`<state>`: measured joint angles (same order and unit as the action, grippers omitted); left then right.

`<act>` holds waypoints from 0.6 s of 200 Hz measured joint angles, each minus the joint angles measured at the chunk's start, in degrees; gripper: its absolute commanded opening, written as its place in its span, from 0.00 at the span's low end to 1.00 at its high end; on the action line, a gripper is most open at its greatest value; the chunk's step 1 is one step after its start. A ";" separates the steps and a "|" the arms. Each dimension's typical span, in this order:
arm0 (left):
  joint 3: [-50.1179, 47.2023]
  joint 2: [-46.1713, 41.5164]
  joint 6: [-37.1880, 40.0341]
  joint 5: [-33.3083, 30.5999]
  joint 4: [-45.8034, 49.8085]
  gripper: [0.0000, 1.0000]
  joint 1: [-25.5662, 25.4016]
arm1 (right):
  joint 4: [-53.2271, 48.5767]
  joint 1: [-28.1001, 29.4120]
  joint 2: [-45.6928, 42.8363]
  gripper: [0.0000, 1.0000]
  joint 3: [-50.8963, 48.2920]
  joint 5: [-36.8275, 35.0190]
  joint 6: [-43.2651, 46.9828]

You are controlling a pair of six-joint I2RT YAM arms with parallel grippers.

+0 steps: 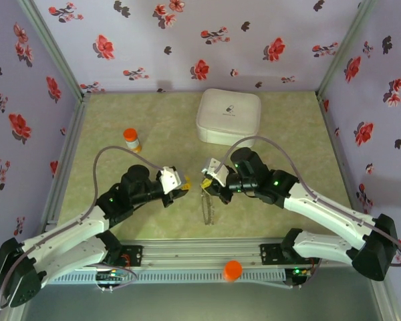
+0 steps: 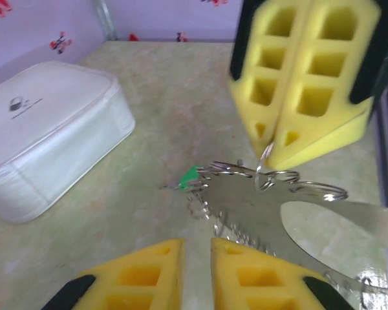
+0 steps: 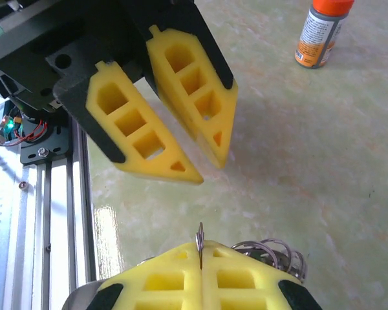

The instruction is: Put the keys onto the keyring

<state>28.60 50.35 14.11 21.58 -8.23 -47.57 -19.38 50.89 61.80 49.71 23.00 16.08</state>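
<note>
The keyring [image 2: 246, 206] is a flat grey metal loop with a chain-like fringe and small wire rings at its top. In the top view the keyring [image 1: 208, 206] stretches down toward the table's near edge. My right gripper [image 3: 201, 244] is shut on one thin wire ring of it, seen edge-on between the pads. One green-headed key [image 2: 191, 177] shows at the keyring's left tip, by the fringe. My left gripper [image 2: 197, 242] faces it from just short of the fringe, its jaws a narrow gap apart with nothing between them. The two grippers [image 1: 184, 182] [image 1: 206, 180] are nearly tip to tip.
A white zipped case [image 1: 228, 115] lies at the back centre. An orange-capped little bottle [image 1: 131, 139] stands at the back left of the mat. An orange cap [image 1: 232, 270] rests on the front rail. Flowered walls close in three sides.
</note>
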 measured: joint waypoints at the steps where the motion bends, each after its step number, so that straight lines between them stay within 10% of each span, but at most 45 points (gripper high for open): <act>1: 0.00 0.02 0.02 0.09 -0.07 0.21 0.00 | 0.00 0.00 0.00 0.00 0.00 -0.02 0.04; 120: -1.66 3.32 0.00 9.66 -5.14 0.23 -0.04 | -0.17 2.71 -0.04 0.00 -0.07 0.85 8.22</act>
<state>26.94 53.67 14.11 31.24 -13.37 -47.62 -19.55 53.60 61.76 49.65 23.86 24.29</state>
